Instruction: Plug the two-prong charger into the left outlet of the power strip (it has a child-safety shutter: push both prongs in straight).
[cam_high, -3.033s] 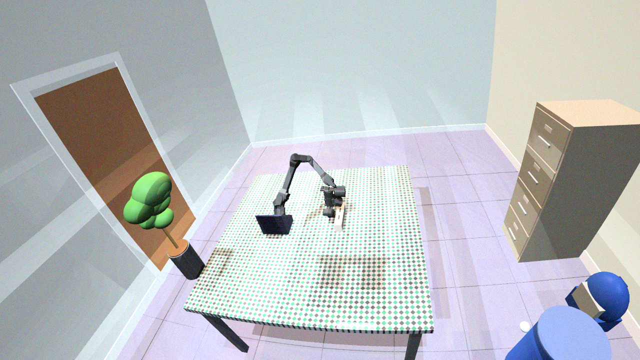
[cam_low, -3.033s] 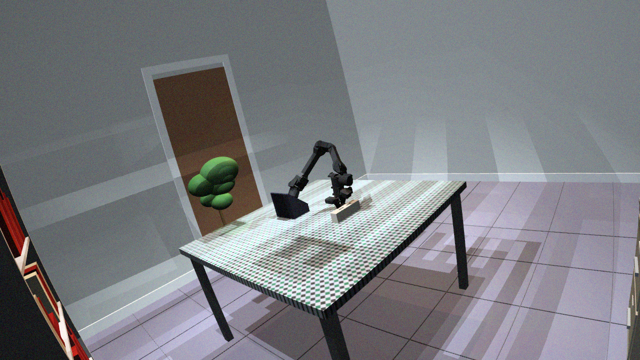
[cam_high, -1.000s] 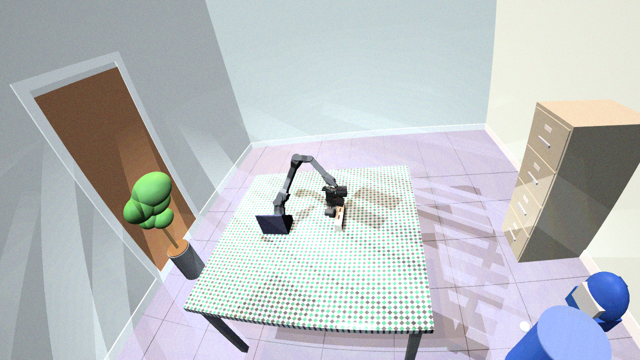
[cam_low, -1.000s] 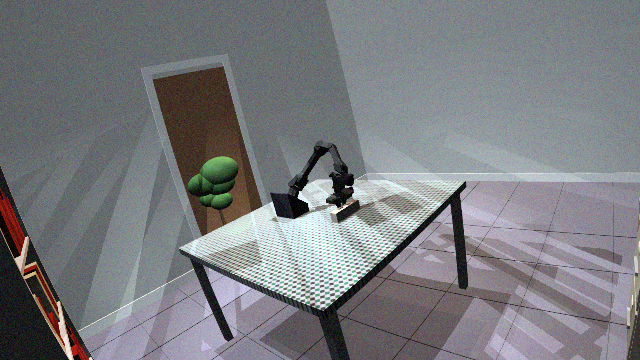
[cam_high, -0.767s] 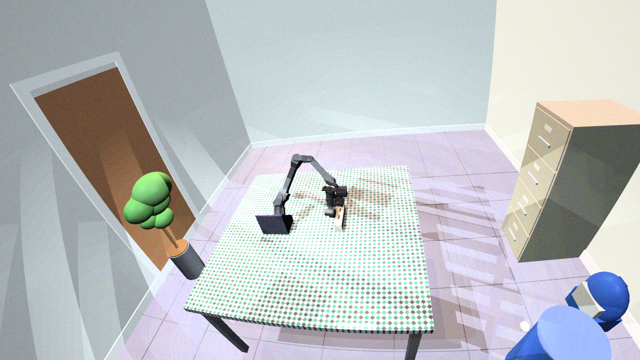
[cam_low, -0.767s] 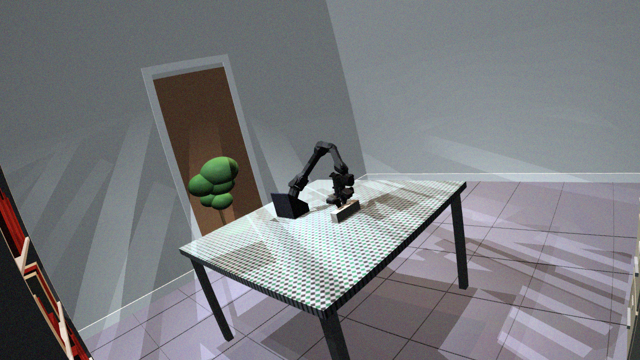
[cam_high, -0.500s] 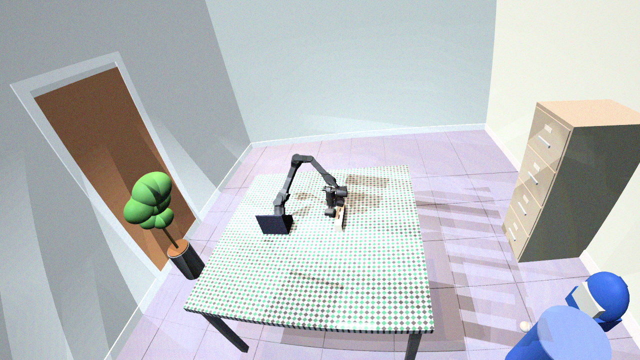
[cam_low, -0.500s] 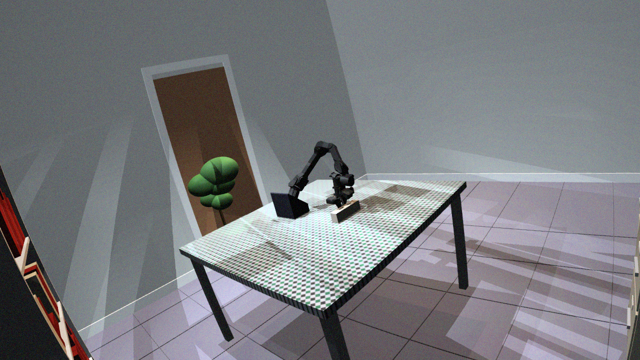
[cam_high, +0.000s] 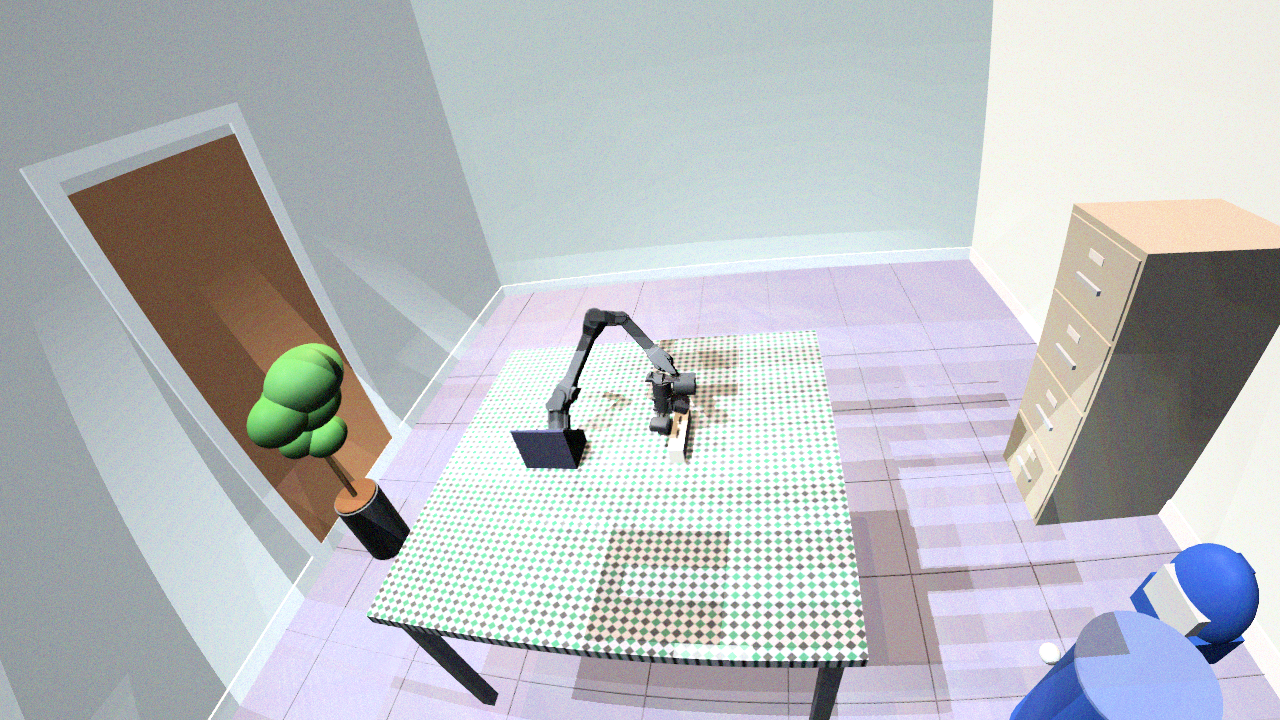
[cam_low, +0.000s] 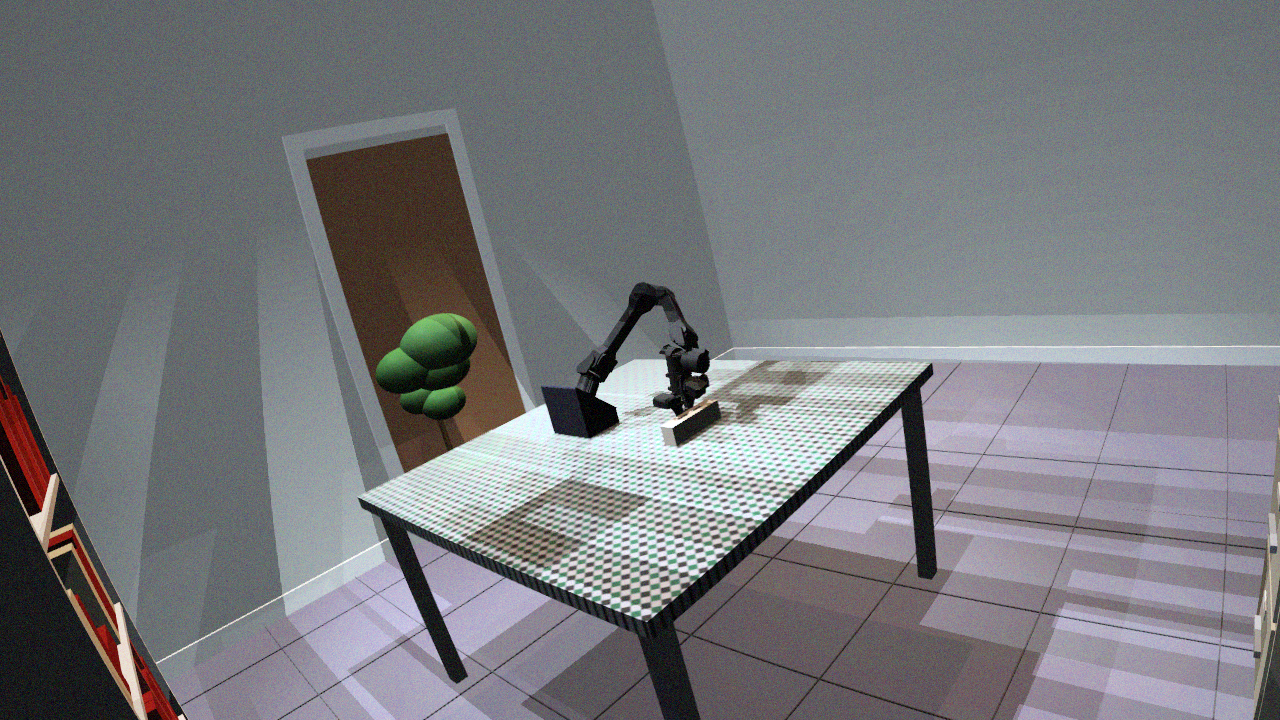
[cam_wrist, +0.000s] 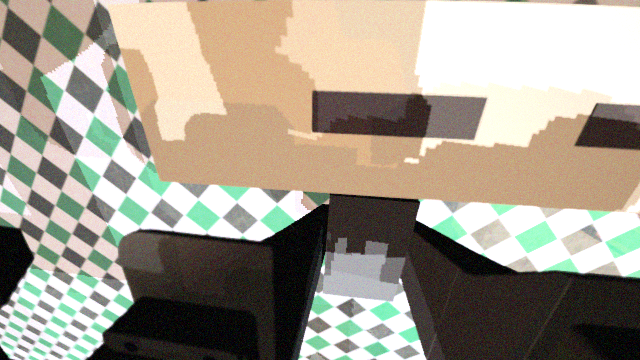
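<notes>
The power strip (cam_high: 678, 449) (cam_low: 692, 428) (cam_wrist: 240, 145) is a long, pale block on the checkered table. In the wrist view it crosses the top, with one dark rectangular outlet (cam_wrist: 370, 114) near the centre and part of another (cam_wrist: 612, 127) at the right edge. My gripper (cam_high: 673, 419) (cam_low: 684, 406) (cam_wrist: 359, 215) is shut on the black charger (cam_wrist: 364, 280), right beside the strip's near long side. The charger's front end meets the strip's edge in the wrist view. Its prongs are hidden, so I cannot tell if they are in an outlet.
The checkered table (cam_high: 537, 537) (cam_low: 617, 519) carries the arm, and a dark box-shaped block (cam_high: 547, 449) (cam_low: 572, 413) stands at the arm's base. Off the table are a potted plant (cam_high: 299, 394) (cam_low: 436, 344), a filing cabinet (cam_high: 1199, 385) and a blue cylinder (cam_high: 1145, 680).
</notes>
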